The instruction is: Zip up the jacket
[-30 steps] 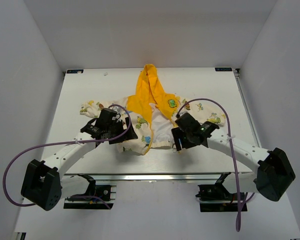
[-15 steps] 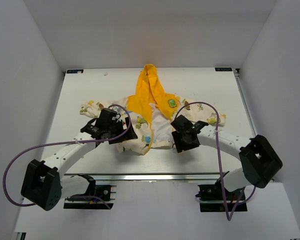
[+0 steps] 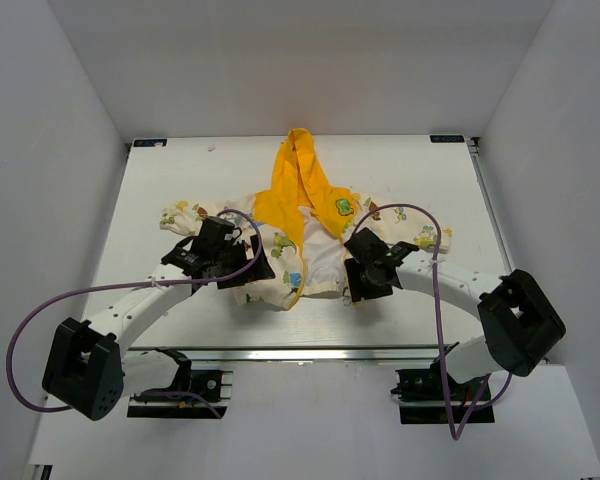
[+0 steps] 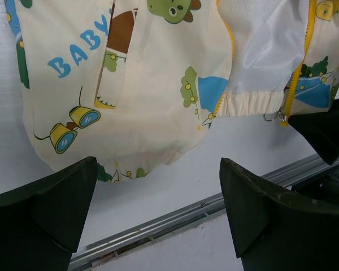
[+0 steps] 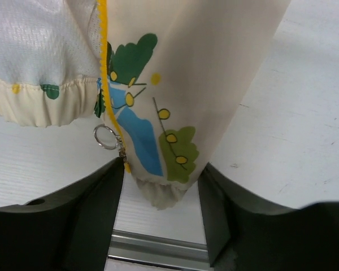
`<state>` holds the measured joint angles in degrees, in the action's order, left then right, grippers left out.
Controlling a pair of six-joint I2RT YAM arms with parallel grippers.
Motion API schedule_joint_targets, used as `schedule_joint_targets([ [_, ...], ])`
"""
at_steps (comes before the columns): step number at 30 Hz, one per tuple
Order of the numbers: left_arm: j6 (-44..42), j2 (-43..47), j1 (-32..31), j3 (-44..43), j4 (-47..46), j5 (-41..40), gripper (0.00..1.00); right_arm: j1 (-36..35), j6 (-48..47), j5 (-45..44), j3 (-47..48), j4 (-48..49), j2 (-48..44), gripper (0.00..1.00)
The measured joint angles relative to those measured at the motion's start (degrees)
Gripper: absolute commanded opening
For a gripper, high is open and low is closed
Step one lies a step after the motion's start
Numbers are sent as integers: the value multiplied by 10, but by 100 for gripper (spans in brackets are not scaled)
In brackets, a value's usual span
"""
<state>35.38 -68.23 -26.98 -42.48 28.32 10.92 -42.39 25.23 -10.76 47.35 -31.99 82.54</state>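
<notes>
I see the jacket (image 3: 302, 240) spread flat in the middle of the bench (image 3: 420, 170), front open with the white lining showing, its yellow hood (image 3: 298, 170) toward the far edge and its hem toward the arms. My left jaws are released and wide apart by the hem of the printed panel on their side, grasping nothing. My right jaws are closing, still partly apart, straddling the other panel's bottom corner, where the yellow zipper (image 5: 104, 62) ends at a metal ring pull (image 5: 105, 137) just beside one finger (image 5: 79, 214).
</notes>
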Motion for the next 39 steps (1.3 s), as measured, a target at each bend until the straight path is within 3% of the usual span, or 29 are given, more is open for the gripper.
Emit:
schedule_joint_targets([
  [10, 0, 0, 0, 0, 5, 0, 98, 1, 44, -7, -4, 3, 3, 40],
  [22, 0, 0, 0, 0, 12, 0, 98, 6, 49, -7, -21, 21, 5, 2],
  [30, -7, 2, -3, -2, 23, 13, 98, 8, 12, 27, -35, 47, -19, 0],
  [39, -14, 18, -44, -15, 54, 16, 95, 12, -51, 126, -63, 135, -162, 0],
])
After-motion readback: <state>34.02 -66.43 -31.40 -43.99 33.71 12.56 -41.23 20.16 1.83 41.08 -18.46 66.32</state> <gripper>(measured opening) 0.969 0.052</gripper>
